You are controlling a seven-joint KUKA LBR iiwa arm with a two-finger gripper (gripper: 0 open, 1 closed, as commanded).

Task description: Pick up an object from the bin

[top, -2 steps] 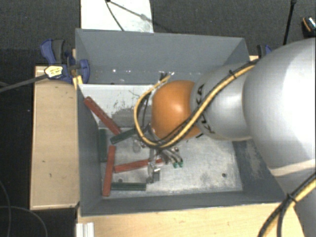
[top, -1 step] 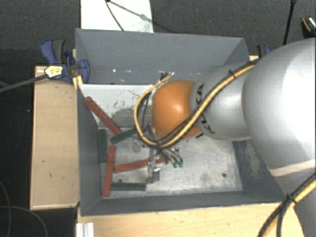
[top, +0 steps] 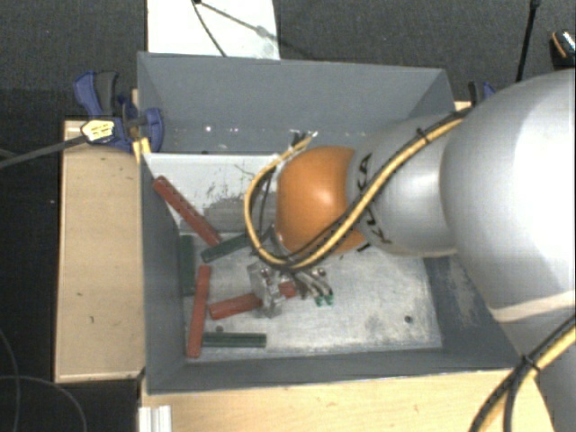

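Observation:
My gripper (top: 292, 297) hangs below the orange wrist cover, low over the bin's floor a little left of the middle. Its two fingers stand apart, open. A short red stick (top: 236, 306) lies flat on the floor, and its right end reaches in between the fingers. Just up and left of the gripper a dark green stick (top: 223, 248) lies slanted. Another dark green stick (top: 234, 339) lies flat near the front wall, below the red one.
Along the left wall lie a long red stick (top: 184, 210) on a slant, a red stick (top: 198, 311) running front to back, and a dark green stick (top: 184, 264) beside it. The arm covers the bin's right and rear.

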